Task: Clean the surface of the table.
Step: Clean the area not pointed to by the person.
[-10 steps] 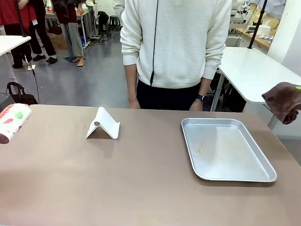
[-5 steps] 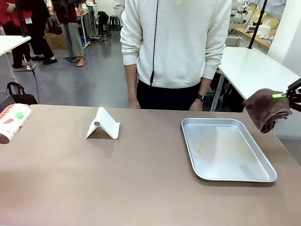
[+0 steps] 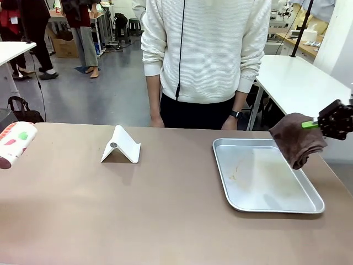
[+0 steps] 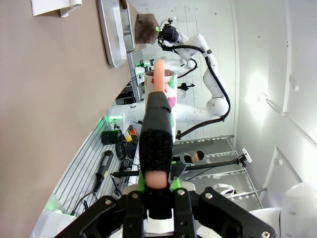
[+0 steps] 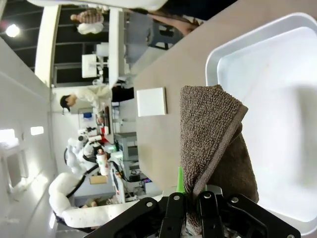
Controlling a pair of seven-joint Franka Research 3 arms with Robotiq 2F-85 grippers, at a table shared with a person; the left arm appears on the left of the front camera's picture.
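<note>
The tan-brown table (image 3: 165,210) stretches across the front view. Well above the far right corner of a metal tray (image 3: 259,176), my right gripper (image 3: 325,122) is shut on a dark brown cloth (image 3: 297,139) that hangs from it. The right wrist view shows the cloth (image 5: 213,129) draping from the gripper (image 5: 193,201) above the tray (image 5: 277,109). At the table's left edge a white roller (image 3: 14,143) with red and green print hangs in the air. In the left wrist view my left gripper (image 4: 156,198) is shut on this roller's handle.
A folded white stand (image 3: 121,145) sits at the far left-middle of the table. A person in a white sweater (image 3: 204,55) stands at the far edge with hands down. A white table (image 3: 298,77) is behind on the right.
My right gripper has moved left and down with the brown cloth, from beyond the table's right edge to over the tray's far right corner. The roller at the left has stayed put.
</note>
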